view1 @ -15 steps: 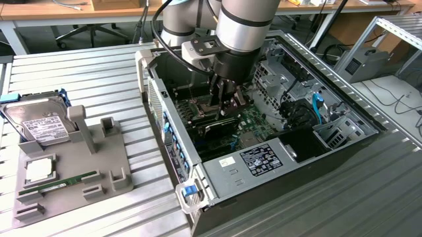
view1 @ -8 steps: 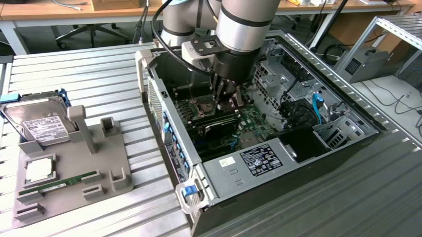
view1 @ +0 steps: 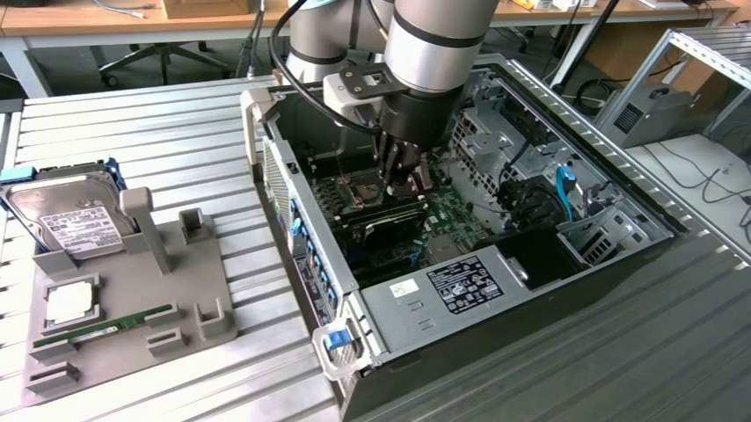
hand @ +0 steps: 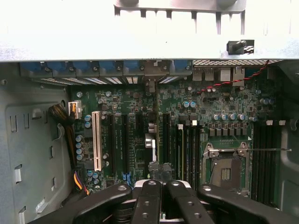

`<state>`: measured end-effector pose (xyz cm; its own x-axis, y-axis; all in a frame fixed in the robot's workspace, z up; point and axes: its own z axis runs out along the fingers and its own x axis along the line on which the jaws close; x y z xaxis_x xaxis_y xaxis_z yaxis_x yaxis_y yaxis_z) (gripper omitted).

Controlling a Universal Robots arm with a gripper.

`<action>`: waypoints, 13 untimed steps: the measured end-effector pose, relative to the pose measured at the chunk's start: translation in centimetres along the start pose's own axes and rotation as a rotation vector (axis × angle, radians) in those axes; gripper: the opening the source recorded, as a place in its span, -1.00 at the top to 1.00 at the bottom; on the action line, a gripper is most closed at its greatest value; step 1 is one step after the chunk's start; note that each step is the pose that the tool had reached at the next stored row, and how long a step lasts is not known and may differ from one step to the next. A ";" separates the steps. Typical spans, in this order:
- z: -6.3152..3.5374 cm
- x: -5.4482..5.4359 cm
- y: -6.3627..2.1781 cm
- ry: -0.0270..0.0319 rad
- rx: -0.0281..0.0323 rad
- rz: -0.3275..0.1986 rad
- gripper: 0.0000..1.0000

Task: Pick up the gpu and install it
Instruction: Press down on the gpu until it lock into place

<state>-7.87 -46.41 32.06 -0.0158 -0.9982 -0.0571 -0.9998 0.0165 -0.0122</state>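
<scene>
Black gripper fingers [hand: 161, 185] fill the near edge of my wrist view. They are drawn fully together, and I see no gap between them. They do not nip the card's upper edge; whether they sit on it, I cannot tell.

Just ahead of them the gpu [hand: 154, 140], a slim dark card, shows edge-on and upright among the black expansion slots of the green motherboard [hand: 224, 107]. Its long axis runs from the fingertips straight toward the rear wall of the case. There its silver metal bracket [hand: 150, 77] sits between the blue plastic slot clips [hand: 88, 70]. A long white slot [hand: 97, 140] lies parallel to one side of it and the square bare processor socket [hand: 226, 170] to the other, both apart from the card.

In the exterior view the gripper [view1: 411, 183] reaches down into the open grey computer case [view1: 528, 308], directly over what I take to be the gpu [view1: 382, 224]. It is a dark strip lying across the board, with its bracket end toward the exterior view's left. On that side, well apart from the case, a grey moulded fixture tray [view1: 129, 343] carries a silver hard drive with a white label [view1: 70, 220] and a narrow green memory stick [view1: 100, 332].

I judge this to be the seating step. To do it well I would keep the card dead upright and its edge connector lined up over the slot. The push should go straight down without rocking, and the bracket must stay flush in its rear opening.
</scene>
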 end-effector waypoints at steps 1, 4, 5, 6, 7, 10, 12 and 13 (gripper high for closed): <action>0.00 0.0 0.00 0.0000 0.0000 0.000 0.79; 0.00 0.0 0.00 0.0000 0.0000 0.000 0.79; 0.01 0.0 0.00 0.0001 -0.0001 0.000 0.79; 0.12 0.0 0.00 -0.0001 0.0000 0.000 0.79; 0.26 0.0 0.00 -0.0001 0.0000 0.000 0.79; 0.83 0.0 0.01 0.0000 0.0000 0.000 0.79; 1.18 0.1 0.01 0.0000 0.0000 0.000 0.79; 1.40 0.1 0.02 0.0000 0.0000 0.000 0.79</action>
<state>-7.87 -46.41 30.65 -0.0157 -0.9982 -0.0571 -0.9998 0.0164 -0.0122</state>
